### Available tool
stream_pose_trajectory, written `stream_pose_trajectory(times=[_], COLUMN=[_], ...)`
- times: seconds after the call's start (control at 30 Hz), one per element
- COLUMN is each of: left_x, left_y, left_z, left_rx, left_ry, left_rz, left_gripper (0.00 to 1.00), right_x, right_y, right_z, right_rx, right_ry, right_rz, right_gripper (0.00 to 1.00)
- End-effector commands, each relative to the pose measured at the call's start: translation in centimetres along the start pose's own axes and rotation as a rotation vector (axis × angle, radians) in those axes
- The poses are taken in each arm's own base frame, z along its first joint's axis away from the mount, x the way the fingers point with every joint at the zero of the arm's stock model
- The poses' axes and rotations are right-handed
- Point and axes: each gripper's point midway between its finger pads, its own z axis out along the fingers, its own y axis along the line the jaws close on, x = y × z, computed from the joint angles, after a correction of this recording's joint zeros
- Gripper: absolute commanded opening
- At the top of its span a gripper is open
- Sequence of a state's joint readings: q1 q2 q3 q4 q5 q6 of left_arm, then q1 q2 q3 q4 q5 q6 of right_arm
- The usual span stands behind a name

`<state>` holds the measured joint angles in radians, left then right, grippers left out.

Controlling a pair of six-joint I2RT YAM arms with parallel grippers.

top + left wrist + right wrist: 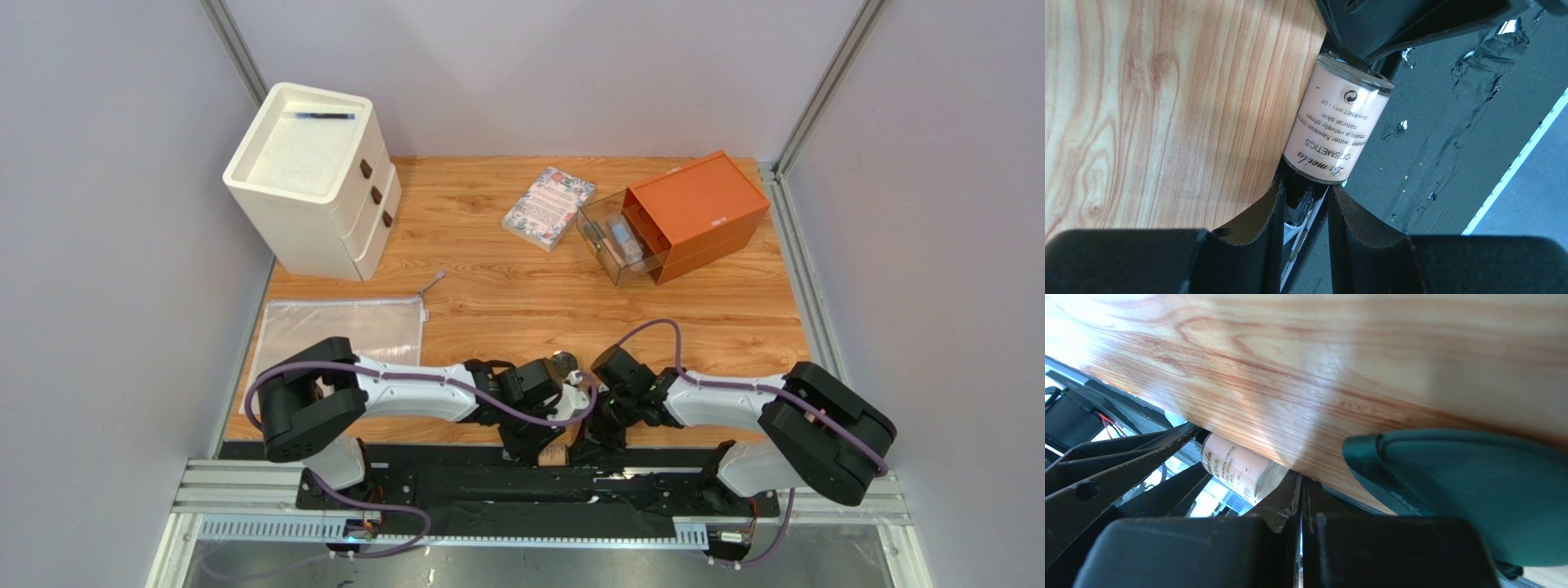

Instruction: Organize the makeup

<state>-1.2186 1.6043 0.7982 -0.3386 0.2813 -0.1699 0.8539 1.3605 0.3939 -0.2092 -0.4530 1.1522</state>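
A pinkish tube point(1338, 119) of makeup with printed lettering lies at the table's near edge, half over the black base strip. My left gripper point(1306, 187) is shut on its dark cap point(1315, 196), one finger on each side. My right gripper point(1300, 478) is shut with nothing between its fingers, and its tips rest against the same tube's point(1238, 468) far end. A dark-green disc point(1475, 490) lies on the wood just right of the right gripper. In the top view both grippers, left point(548, 431) and right point(586, 439), meet at the front edge over the tube point(555, 452).
A white drawer unit point(313, 172) with a black pen point(325, 115) on top stands at the back left. The floral booklet point(548, 206) and an orange box point(696, 211) with a clear drawer point(613, 239) pulled out sit at the back. A mesh pouch point(337, 331) lies left.
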Motion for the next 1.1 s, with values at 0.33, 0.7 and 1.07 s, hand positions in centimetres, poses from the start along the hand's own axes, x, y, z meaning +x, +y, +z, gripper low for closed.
stream_pose_trajectory(times=[0.33, 0.7, 1.07], left_x=[-0.2, -2.1, -5.8], left_y=[-7.0, -8.0, -7.9], left_z=[4.3, 2.9, -0.6], left_rx=[0.268, 0.270, 0.178], left_ry=[0.086, 0.058, -0.027], left_rz=[-0.006, -0.019, 0.023], left_gripper=[0.04, 0.00, 0.00], right_x=[-0.7, -1.5, -2.9], right_y=[1.8, 2.3, 5.8], right_z=[0.7, 0.1, -2.6], right_rx=[-0.050, -0.075, -0.203], right_ry=[0.026, 0.021, -0.062], right_rz=[-0.013, -0.027, -0.121], right_gripper=[0.00, 0.00, 0.00])
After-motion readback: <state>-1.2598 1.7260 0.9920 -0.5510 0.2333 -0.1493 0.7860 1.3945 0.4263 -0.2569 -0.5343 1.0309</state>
